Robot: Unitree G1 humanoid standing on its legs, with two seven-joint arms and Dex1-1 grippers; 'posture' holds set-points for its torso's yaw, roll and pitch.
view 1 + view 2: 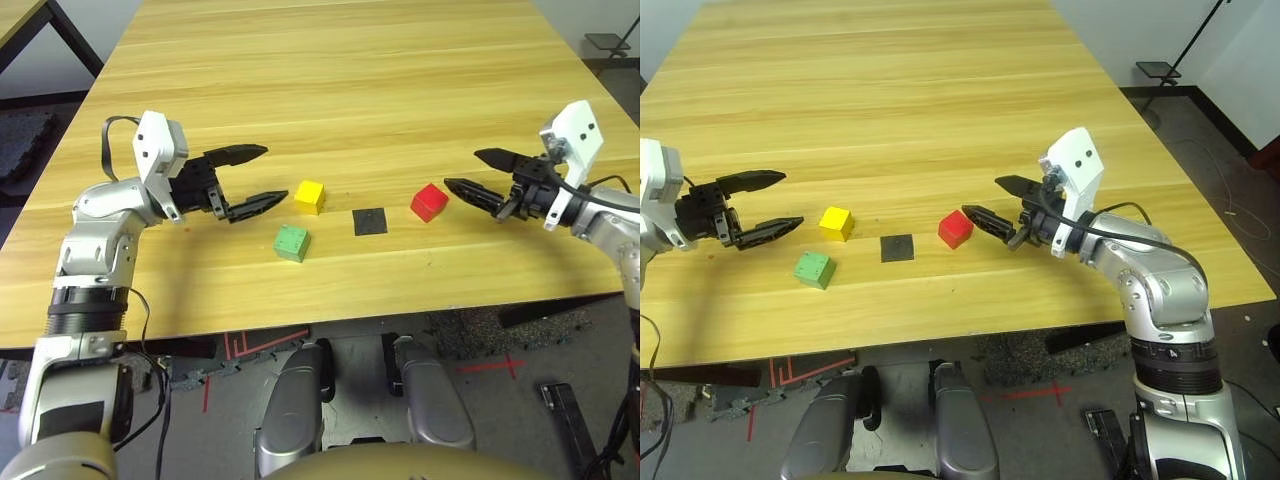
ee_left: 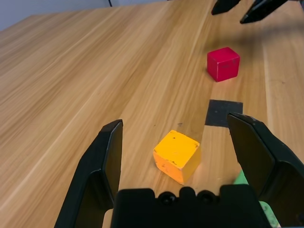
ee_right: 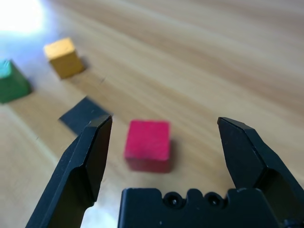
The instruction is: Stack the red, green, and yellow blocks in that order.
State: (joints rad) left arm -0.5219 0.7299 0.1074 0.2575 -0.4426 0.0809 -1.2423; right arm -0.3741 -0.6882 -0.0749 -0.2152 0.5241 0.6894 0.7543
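Observation:
The red block [image 1: 429,201] rests on the table right of a flat black square marker [image 1: 370,221]. Left of the marker sits the yellow block [image 1: 310,196], with the green block [image 1: 292,242] nearer the front edge. My left gripper [image 1: 265,177] is open and points at the yellow block [image 2: 177,156] from its left, a short gap away. My right gripper [image 1: 462,171] is open, its tips just right of the red block [image 3: 147,145], which lies ahead between the fingers without contact. Each block stands alone.
The wooden table [image 1: 330,90] stretches far back as bare planks. Its front edge [image 1: 330,318] runs close below the blocks. A dark stand [image 1: 1160,72] stands on the floor beyond the table's right side.

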